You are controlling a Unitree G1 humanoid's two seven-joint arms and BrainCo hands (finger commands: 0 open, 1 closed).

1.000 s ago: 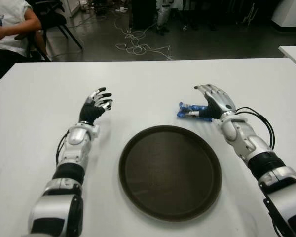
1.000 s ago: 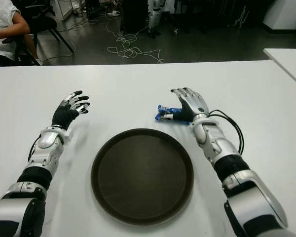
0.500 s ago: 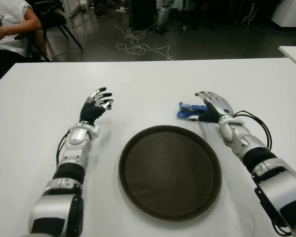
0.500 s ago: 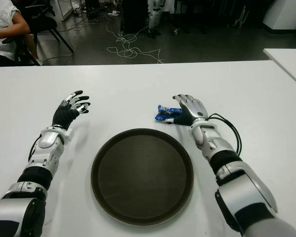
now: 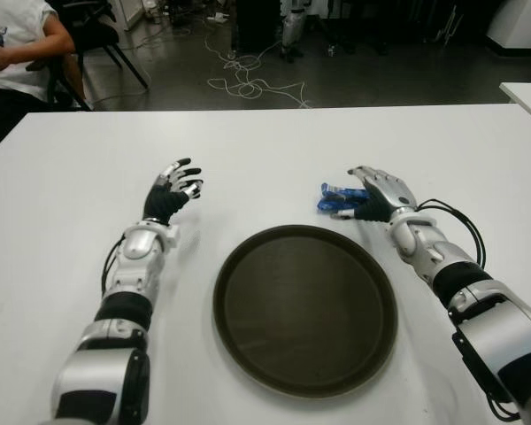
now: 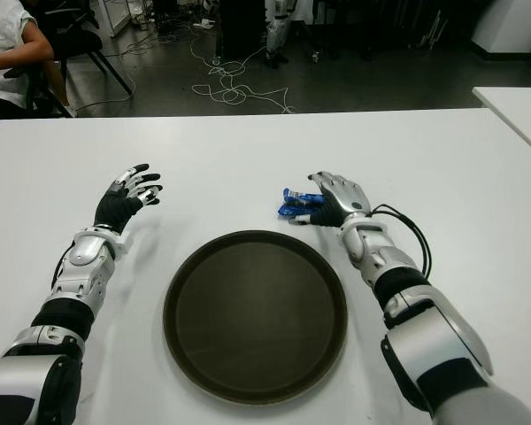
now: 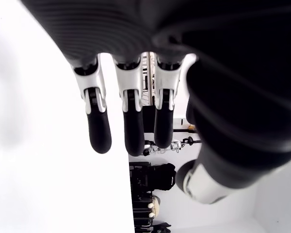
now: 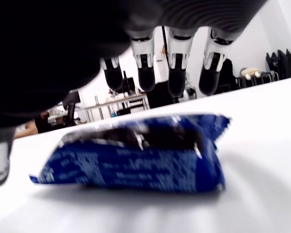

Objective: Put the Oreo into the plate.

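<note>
My right hand [image 5: 382, 191] hangs over the Oreo [image 8: 136, 153], its fingers [image 8: 177, 73] arched above the top of the pack and the thumb down beside one end. They are apart and hold nothing; in the wrist view I see a clear gap between the fingertips and the wrapper, so I judge no contact yet.

To do this step well I want the palm a little lower, then fingers and thumb closing across the pack's narrow width, not along its length. The wrapper looks slick and crinkly, so a slow, even squeeze should keep it from squirting out sideways. I would clamp on the firm body, not on the crimped end flaps, which will likely fold and slip. Then lift straight up before swinging toward the plate [image 5: 248, 328].

The Oreo lies flat on the tabletop [image 5: 265, 150], just beyond the plate's far rim on my right side, near it but not touching. The plate sits between my two arms and has nothing in it.

My left hand [image 5: 170, 191] shows beside the plate on its left, well apart from the pack, fingers spread and relaxed, gripping nothing.

A person [image 5: 13, 44] sits past the far left corner.
</note>
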